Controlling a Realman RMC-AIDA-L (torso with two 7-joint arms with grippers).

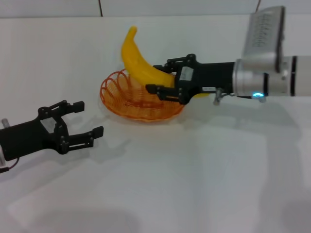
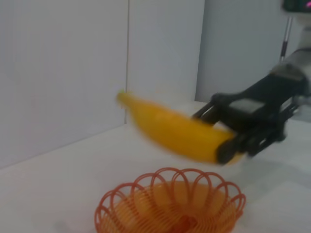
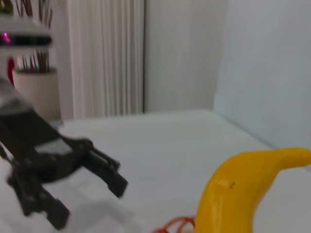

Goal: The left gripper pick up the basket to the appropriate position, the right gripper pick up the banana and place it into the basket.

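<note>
The orange wire basket (image 1: 138, 99) rests on the white table, centre-left in the head view; it also shows in the left wrist view (image 2: 170, 206). My right gripper (image 1: 156, 77) is shut on the yellow banana (image 1: 141, 60) and holds it above the basket, its free end pointing up and away. The banana also shows in the left wrist view (image 2: 177, 131) and the right wrist view (image 3: 238, 189). My left gripper (image 1: 90, 119) is open and empty, low at the left, a little apart from the basket. It also shows in the right wrist view (image 3: 92, 189).
The white table (image 1: 194, 170) stretches wide in front and to the right. A pale wall (image 2: 63, 73) stands behind the table. A planter with twigs (image 3: 39, 87) and a curtain stand far off in the right wrist view.
</note>
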